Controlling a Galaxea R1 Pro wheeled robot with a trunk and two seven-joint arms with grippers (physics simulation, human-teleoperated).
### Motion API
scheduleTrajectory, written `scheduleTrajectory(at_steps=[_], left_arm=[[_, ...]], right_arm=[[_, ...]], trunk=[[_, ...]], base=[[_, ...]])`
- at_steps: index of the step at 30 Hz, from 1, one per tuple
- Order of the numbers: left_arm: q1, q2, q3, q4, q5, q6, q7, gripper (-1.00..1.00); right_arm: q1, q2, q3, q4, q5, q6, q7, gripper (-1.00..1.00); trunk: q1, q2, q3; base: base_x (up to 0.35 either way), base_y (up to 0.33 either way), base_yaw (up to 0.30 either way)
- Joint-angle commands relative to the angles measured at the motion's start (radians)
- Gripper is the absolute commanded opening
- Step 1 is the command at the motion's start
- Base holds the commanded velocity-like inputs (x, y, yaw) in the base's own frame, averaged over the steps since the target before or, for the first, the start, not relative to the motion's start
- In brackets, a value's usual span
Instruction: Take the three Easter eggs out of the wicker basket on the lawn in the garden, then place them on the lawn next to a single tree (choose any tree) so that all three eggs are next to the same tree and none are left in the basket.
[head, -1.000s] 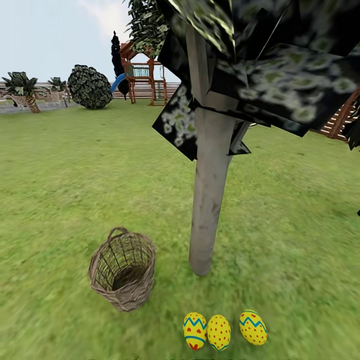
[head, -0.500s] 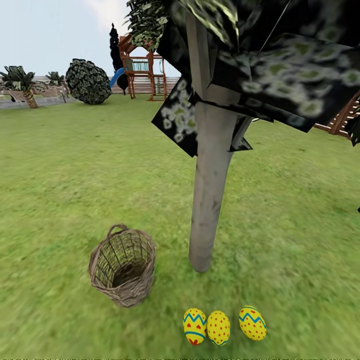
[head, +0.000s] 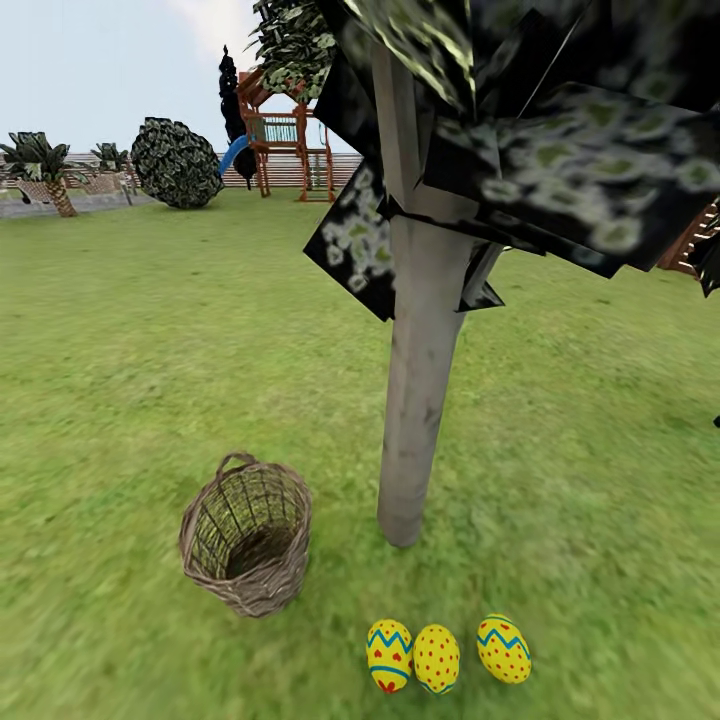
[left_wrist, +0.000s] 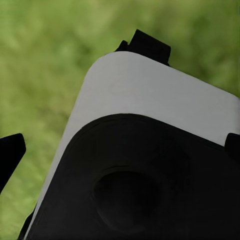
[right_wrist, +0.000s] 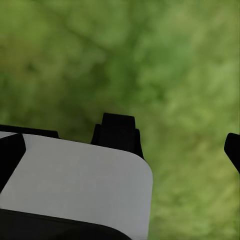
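I see all three eggs on the lawn in a row just before the tree, the two on the left touching, the third just beside them. Each lies with its long axis running roughly toward the trunk. The basket stands near, tilted, and looks empty. I judge the eggs light, hard and slippery, best pinched across the middle. From both wrist views I can tell that the jaws stand open and hold nothing.
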Motion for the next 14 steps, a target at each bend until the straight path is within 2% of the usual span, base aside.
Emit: scheduleTrajectory(at_steps=[1,5,9,14], left_arm=[[-0.001,0.0,-0.008,0.0,0.008,0.003,0.002,1.0],[-0.001,0.012,-0.008,-0.001,0.008,0.003,0.002,1.0],[-0.001,0.04,-0.008,0.0,0.009,0.003,0.002,1.0],[-0.001,0.053,-0.008,0.0,0.009,0.003,0.002,1.0]], right_arm=[[-0.001,0.0,-0.008,0.0,0.009,0.003,0.003,1.0],[-0.001,0.0,-0.008,0.0,0.008,0.003,0.003,1.0],[-0.001,0.0,-0.008,0.0,0.008,0.003,0.003,1.0],[-0.001,0.0,-0.008,0.0,0.009,0.003,0.003,1.0]], trunk=[[0.0,0.0,-0.001],[0.0,0.0,-0.001],[0.0,0.0,-0.001],[0.0,0.0,-0.001]], base=[[0.0,0.0,0.0],[0.0,0.0,0.0],[0.0,0.0,0.0],[0.0,0.0,0.0]])
